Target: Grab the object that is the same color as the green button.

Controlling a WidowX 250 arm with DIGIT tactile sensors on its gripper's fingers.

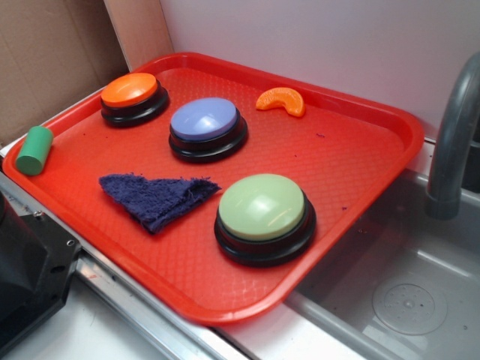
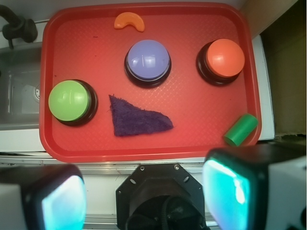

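The small green cylinder (image 1: pixel 34 150) lies on the left rim of the red tray (image 1: pixel 352 157); in the wrist view it (image 2: pixel 241 129) rests at the tray's (image 2: pixel 76 143) lower right edge. The pale green dome button (image 1: pixel 262 208) stands at the tray's front right, at the left in the wrist view (image 2: pixel 70 100). My gripper (image 2: pixel 144 199) is open and empty, high above the counter in front of the tray, its two fingers (image 2: pixel 228 191) wide apart. The cylinder shows just above the right finger. The gripper is not in the exterior view.
On the tray are an orange button (image 1: pixel 131 91), a blue-lavender button (image 1: pixel 204 120), a dark blue cloth (image 1: pixel 157 196) and an orange slice (image 1: pixel 281 100). A sink (image 1: pixel 405 300) with a grey tap (image 1: pixel 450 135) lies to the right. The robot's black base (image 2: pixel 160 199) is below the gripper.
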